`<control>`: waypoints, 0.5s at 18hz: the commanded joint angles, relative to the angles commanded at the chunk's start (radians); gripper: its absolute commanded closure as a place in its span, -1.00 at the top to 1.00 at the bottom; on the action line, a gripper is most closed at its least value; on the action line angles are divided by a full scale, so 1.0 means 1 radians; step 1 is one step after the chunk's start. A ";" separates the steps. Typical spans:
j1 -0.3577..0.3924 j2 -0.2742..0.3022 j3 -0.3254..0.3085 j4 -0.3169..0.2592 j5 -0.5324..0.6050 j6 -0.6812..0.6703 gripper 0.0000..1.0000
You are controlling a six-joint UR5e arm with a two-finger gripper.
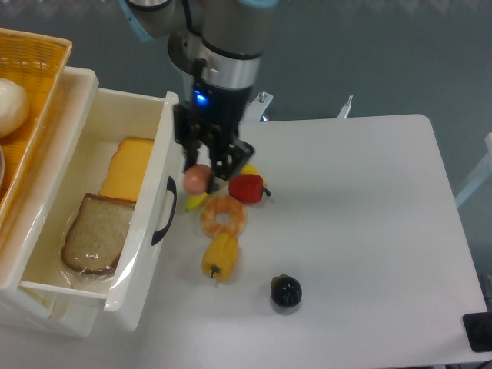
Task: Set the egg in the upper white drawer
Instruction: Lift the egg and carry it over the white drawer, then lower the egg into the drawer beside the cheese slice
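Note:
The egg (197,179), a small brownish-pink oval, is held in the air just right of the drawer's front panel, with my gripper (203,174) shut on it. The upper white drawer (171,131) stands pulled open at the left, its black curved handle (164,211) facing the table. Inside the drawer lie a bread slice (94,234) and yellow-orange cheese slices (126,167). The arm reaches down from the top of the view and hides part of the banana (197,201) behind the egg.
On the table right of the drawer lie a red pepper (247,187), a glazed donut (224,216), a yellow pepper (218,257) and a small dark round fruit (286,291). A yellow woven basket (34,84) with a white ball (11,106) stands at the far left.

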 joint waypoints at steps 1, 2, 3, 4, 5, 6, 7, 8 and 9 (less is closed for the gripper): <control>-0.008 0.011 -0.002 -0.003 -0.002 0.009 -0.39; -0.026 0.023 -0.002 -0.005 0.002 0.012 -0.39; -0.035 0.028 -0.006 -0.005 0.003 0.011 -0.39; -0.040 0.029 -0.006 -0.006 0.002 0.012 -0.39; -0.055 0.029 -0.006 -0.012 0.003 0.014 -0.39; -0.069 0.035 -0.008 -0.023 0.005 0.014 -0.39; -0.074 0.046 -0.017 -0.032 0.020 0.017 -0.39; -0.078 0.048 -0.026 -0.035 0.034 0.028 -0.39; -0.089 0.046 -0.035 -0.037 0.035 0.049 -0.39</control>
